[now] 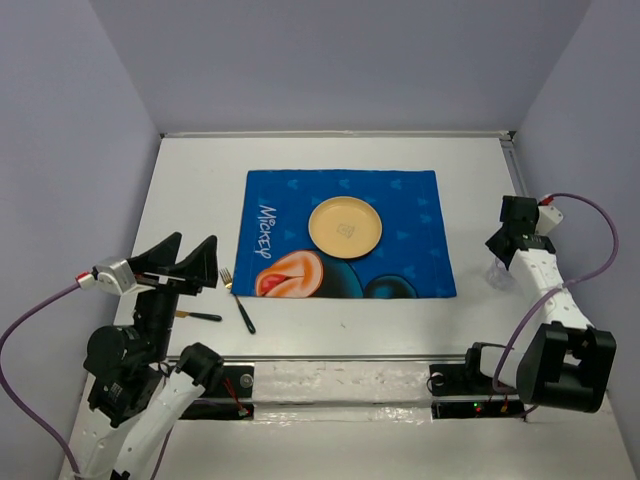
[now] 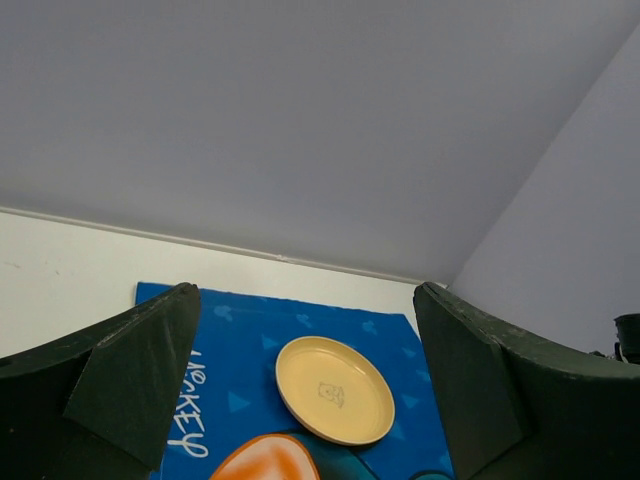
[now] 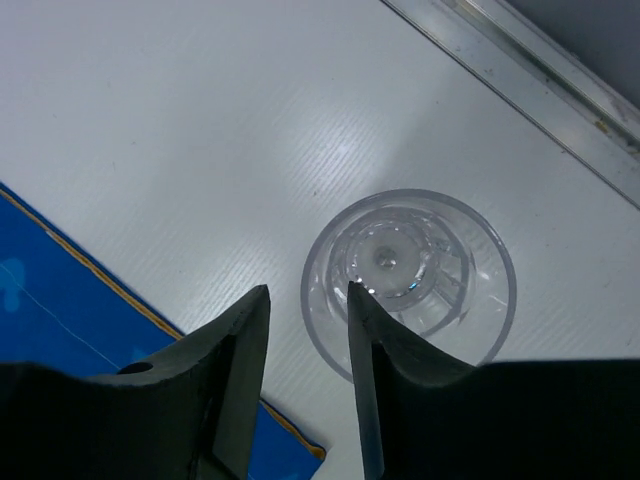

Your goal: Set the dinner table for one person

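Black fingers of the right gripper [image 3: 306, 300] straddle one side of a clear glass's [image 3: 440, 275] rim, just right of the blue placemat [image 1: 400, 210]; whether they pinch it I cannot tell. Left of the placemat, the left gripper [image 1: 191, 247] hangs spread wide and empty near a fork [image 1: 238, 298]. The placemat, bearing a yellow plate [image 1: 345, 226], lies on the white dinner table [image 1: 200, 180].

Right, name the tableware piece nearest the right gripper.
The clear glass, upright on the white table beneath the right gripper; the yellow plate and fork lie farther left.
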